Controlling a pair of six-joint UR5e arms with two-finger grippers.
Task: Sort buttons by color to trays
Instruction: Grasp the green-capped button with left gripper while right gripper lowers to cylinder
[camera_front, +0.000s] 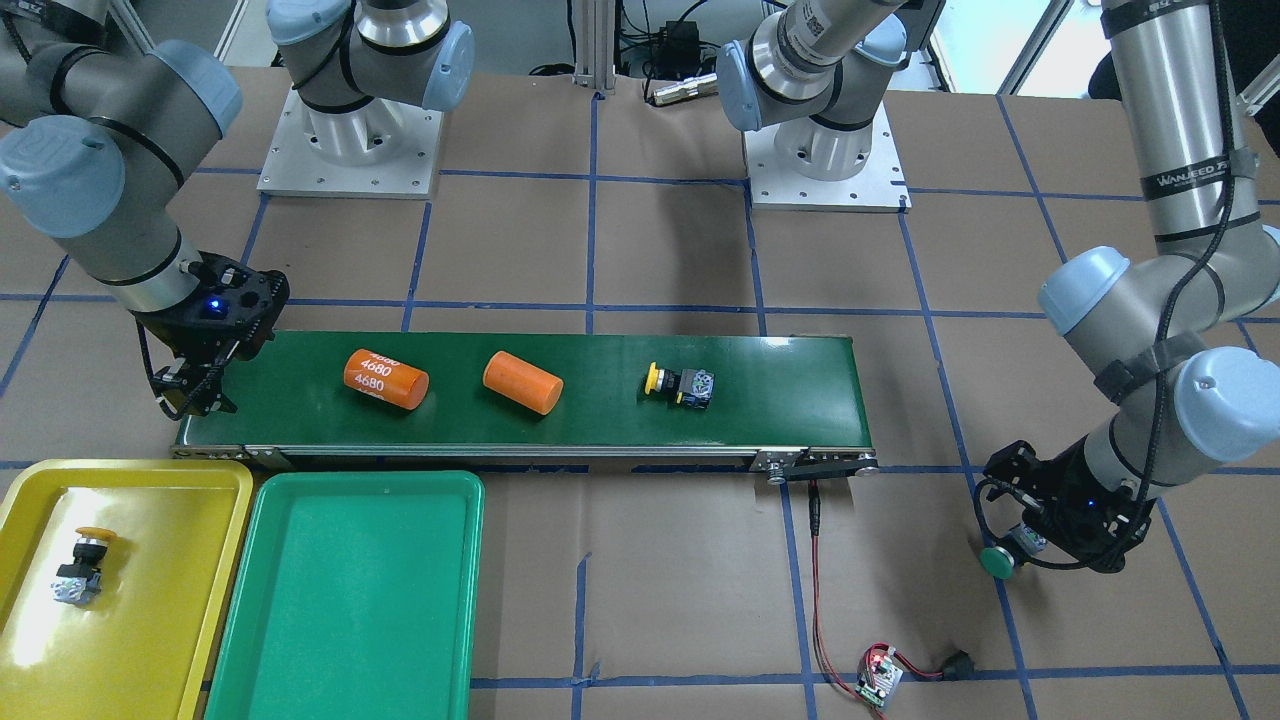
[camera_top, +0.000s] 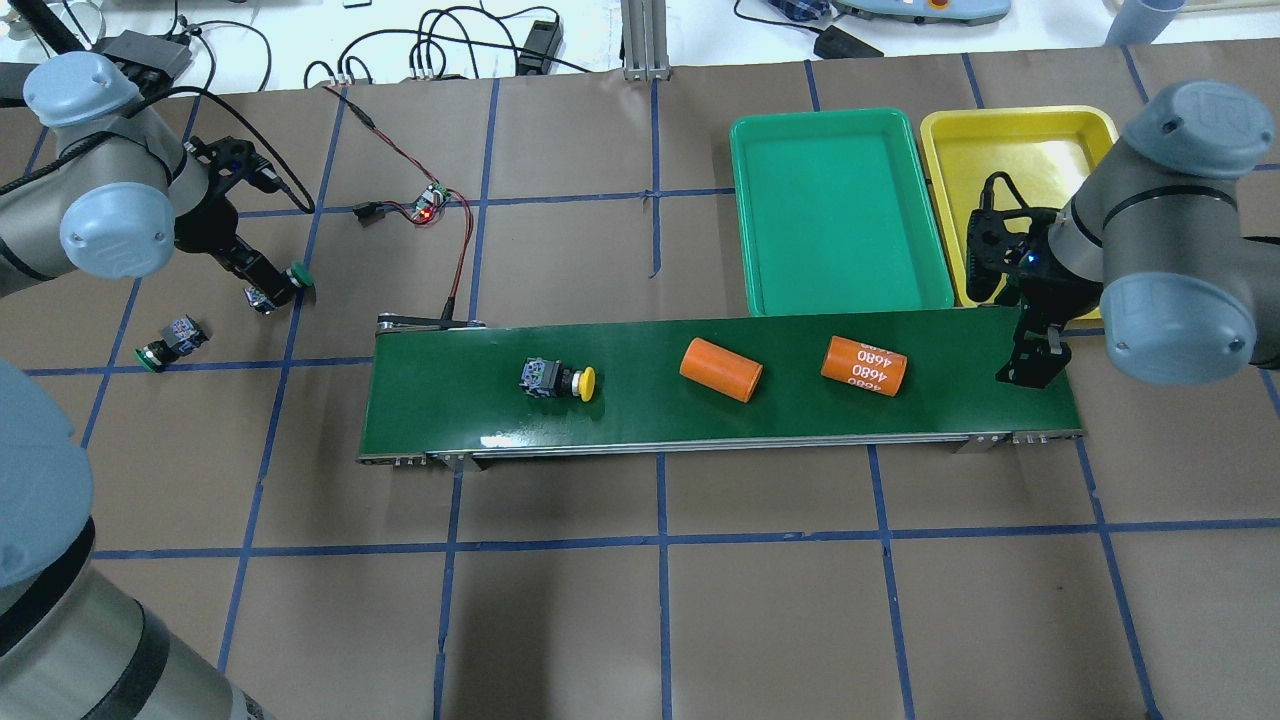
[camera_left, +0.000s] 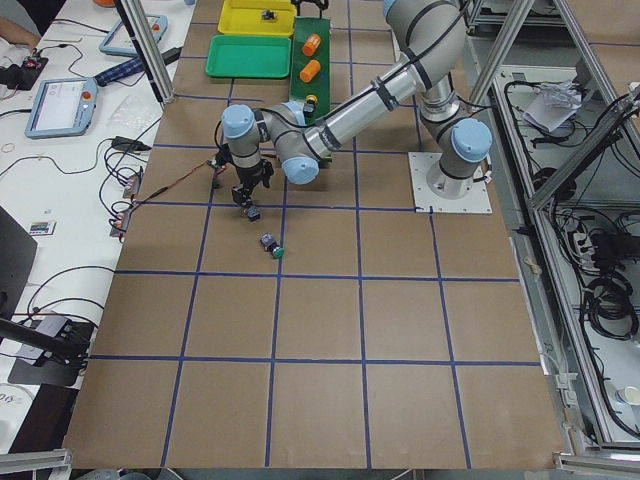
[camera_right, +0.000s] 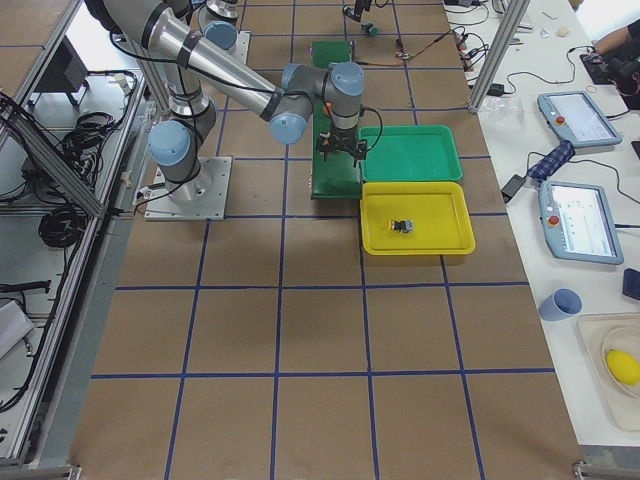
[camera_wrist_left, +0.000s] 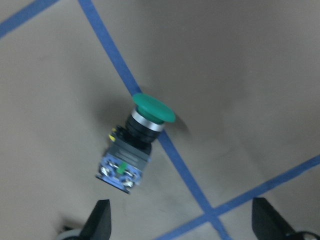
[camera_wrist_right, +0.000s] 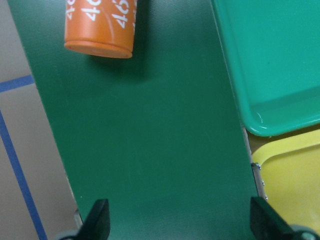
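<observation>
Brown paper table (camera_front: 650, 600) with a blue tape grid. Going by the front view, nearest edge first:

- **Trays:** the yellow tray (camera_front: 160, 630) has one yellow button (camera_front: 80, 570) lying in it. The green tray (camera_front: 350, 600) just beside it has no button.
- **Circuit board:** a small circuit board (camera_front: 878, 680) with red wires sits near the same edge.
- **Left gripper:** the left gripper (camera_wrist_left: 183, 225) hangs over the bare paper past the belt's end. Its fingers are spread wide with nothing between them.
- **Green buttons:** a green button (camera_wrist_left: 135, 145) lies on its side on a tape line just ahead of the fingertips. Its cap points to the upper right of the wrist view and its terminal block to the lower left. A second green button (camera_top: 170, 345) lies near it on the paper, apart from it.
- **Belt:** the dark green belt (camera_front: 780, 400) carries another yellow button (camera_front: 682, 385) and two orange cylinders (camera_front: 385, 378), all apart from each other.
- **Right gripper:** the right gripper (camera_wrist_right: 180, 222) is over the belt's tray end, jaws wide open and empty.

The step in hand looks like the left arm picking up the green button.

- Shift forward until the black body sits between the fingers, not the cap.
- Turn the wrist so the jaws cross the body's short width, since the button lies diagonally.
- Come straight down and close between the cap and the terminal block.

The round cap would likely slip or roll if pinched. A finger landing on the button could knock it away.
</observation>
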